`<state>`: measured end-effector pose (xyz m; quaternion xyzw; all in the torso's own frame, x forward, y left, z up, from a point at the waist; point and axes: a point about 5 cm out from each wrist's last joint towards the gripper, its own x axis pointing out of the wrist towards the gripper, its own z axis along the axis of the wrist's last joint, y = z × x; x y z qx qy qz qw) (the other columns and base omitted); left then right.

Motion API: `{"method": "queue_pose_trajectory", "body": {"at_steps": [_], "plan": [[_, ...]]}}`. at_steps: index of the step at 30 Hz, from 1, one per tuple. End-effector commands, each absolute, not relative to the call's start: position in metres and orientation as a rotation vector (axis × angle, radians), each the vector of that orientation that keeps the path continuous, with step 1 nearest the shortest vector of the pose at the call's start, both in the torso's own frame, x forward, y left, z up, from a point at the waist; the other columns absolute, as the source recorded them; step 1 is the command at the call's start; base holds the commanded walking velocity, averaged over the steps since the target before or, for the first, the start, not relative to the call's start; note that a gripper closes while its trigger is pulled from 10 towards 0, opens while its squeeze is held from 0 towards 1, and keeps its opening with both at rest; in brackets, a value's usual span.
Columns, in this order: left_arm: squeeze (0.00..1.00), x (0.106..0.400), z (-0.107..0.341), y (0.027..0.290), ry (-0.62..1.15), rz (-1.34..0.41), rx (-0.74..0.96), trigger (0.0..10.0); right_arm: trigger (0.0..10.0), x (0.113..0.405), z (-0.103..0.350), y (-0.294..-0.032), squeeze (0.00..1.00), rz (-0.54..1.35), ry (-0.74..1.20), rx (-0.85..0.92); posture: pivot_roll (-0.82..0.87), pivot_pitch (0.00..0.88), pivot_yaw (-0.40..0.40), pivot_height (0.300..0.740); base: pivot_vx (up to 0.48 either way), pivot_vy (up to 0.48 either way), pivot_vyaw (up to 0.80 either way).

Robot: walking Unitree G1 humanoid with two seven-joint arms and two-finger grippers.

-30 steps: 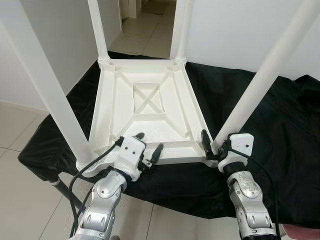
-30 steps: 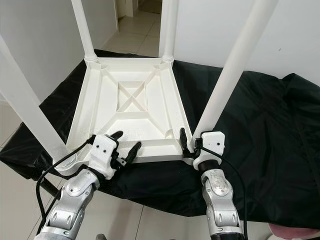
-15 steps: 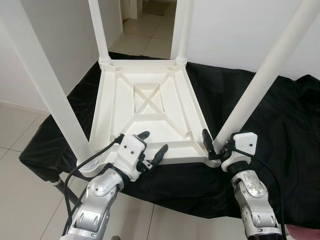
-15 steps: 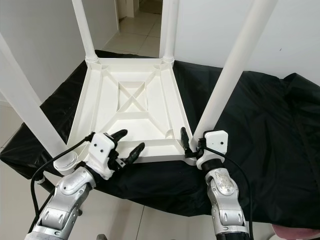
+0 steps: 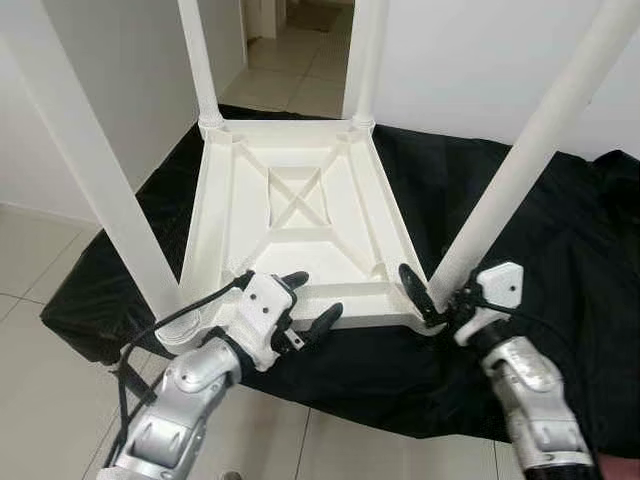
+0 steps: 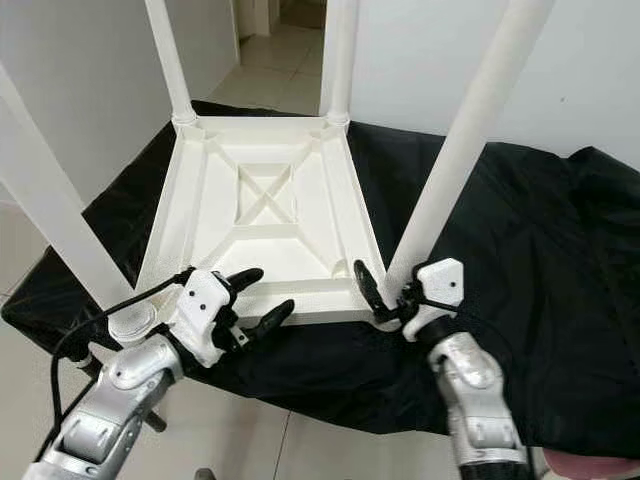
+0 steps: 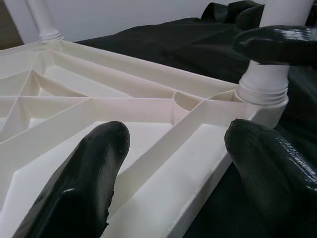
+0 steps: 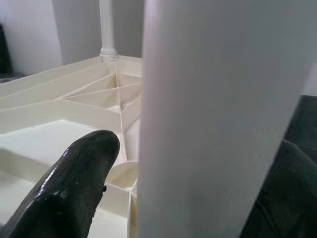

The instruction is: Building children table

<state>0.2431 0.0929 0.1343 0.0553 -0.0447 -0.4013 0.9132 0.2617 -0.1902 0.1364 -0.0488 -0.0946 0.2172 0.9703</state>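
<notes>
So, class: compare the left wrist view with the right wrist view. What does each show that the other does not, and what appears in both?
Left wrist view alone: the left gripper, fingers apart, straddling the near edge of the upturned white table, with black cloth behind it.

Right wrist view alone: a very close view of the right gripper's fingers on either side of the near right leg.

Both: the table's ribbed underside, a far leg standing in its socket, that near right leg, and the right gripper's fingers.
</notes>
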Motion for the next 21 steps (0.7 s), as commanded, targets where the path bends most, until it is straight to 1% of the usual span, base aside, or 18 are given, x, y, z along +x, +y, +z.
{"method": "queue_pose_trajectory", "body": {"at_steps": [1, 2, 3, 4, 5, 9, 12, 17, 18, 19, 20, 21], "plan": [[0.00, 0.2310, 0.1361, 0.0809, -0.087, -1.120, 0.136, 10.0, 10.0, 0.2632, 0.1323, -0.1950, 0.00, 0.465, -0.155, -0.103, -0.07, 0.000, 0.008, 0.740, 0.000, 0.000, 0.00], [0.00, 0.2305, 0.1353, 0.0806, -0.085, -1.126, 0.145, 10.0, 6.2, 0.2637, 0.1303, -0.1963, 0.00, 0.490, -0.144, -0.113, -0.07, 0.000, 0.010, 0.740, 0.000, 0.000, 0.00], [0.00, 0.2305, 0.1353, 0.0806, -0.085, -1.126, 0.145, 10.0, 6.2, 0.2637, 0.1303, -0.1963, 0.00, 0.490, -0.144, -0.113, -0.07, 0.000, 0.010, 0.740, 0.000, 0.000, 0.00], [0.00, 0.2305, 0.1348, 0.0805, -0.082, -1.128, 0.149, 10.0, 2.2, 0.2640, 0.1288, -0.1971, 0.00, 0.510, -0.135, -0.115, -0.07, 0.000, 0.010, 0.740, 0.000, 0.000, 0.00], [0.00, 0.2305, 0.1349, 0.0808, -0.080, -1.129, 0.151, 10.0, 0.0, 0.2635, 0.1270, -0.1974, 0.00, 0.523, -0.126, -0.109, -0.06, 0.000, 0.007, 0.740, 0.000, 0.000, 0.00], [0.00, 0.2297, 0.1363, 0.0816, -0.073, -1.132, 0.149, 10.0, 0.0, 0.2614, 0.1245, -0.1974, 0.00, 0.522, -0.122, -0.089, -0.06, 0.000, 0.006, 0.740, 0.000, 0.000, 0.00], [0.00, 0.2318, 0.1368, 0.0813, -0.072, -1.125, 0.150, 10.0, 0.0, 0.2624, 0.1239, -0.1974, 0.00, 0.481, -0.133, -0.046, -0.06, 0.000, 0.006, 0.740, 0.000, 0.000, 0.00], [0.00, 0.2327, 0.1375, 0.0812, -0.070, -1.122, 0.144, 10.0, 0.0, 0.2620, 0.1239, -0.1965, 0.00, 0.456, -0.141, -0.028, -0.07, 0.000, 0.005, 0.740, 0.000, 0.000, 0.00], [0.00, 0.2321, 0.1375, 0.0807, -0.071, -1.126, 0.146, 10.0, 1.5, 0.2617, 0.1246, -0.1955, 0.00, 0.427, -0.142, -0.015, -0.07, 0.000, 0.005, 0.740, 0.000, 0.000, 0.00], [0.00, 0.2316, 0.1375, 0.0804, -0.071, -1.129, 0.147, 10.0, 1.5, 0.2615, 0.1250, -0.1948, 0.00, 0.406, -0.143, -0.006, -0.07, 0.000, 0.005, 0.740, 0.000, 0.000, 0.00], [0.00, 0.2314, 0.1375, 0.0801, -0.071, -1.131, 0.147, 10.0, 9.6, 0.2615, 0.1251, -0.1947, 0.00, 0.395, -0.144, 0.000, -0.07, 0.000, 0.005, 0.740, 0.000, 0.000, 0.00], [0.00, 0.2320, 0.1374, 0.0796, -0.072, -1.131, 0.149, 10.0, 10.0, 0.2623, 0.1268, -0.1926, 0.00, 0.349, -0.151, 0.012, -0.07, 0.000, 0.004, 0.740, 0.000, 0.000, 0.00]]}}
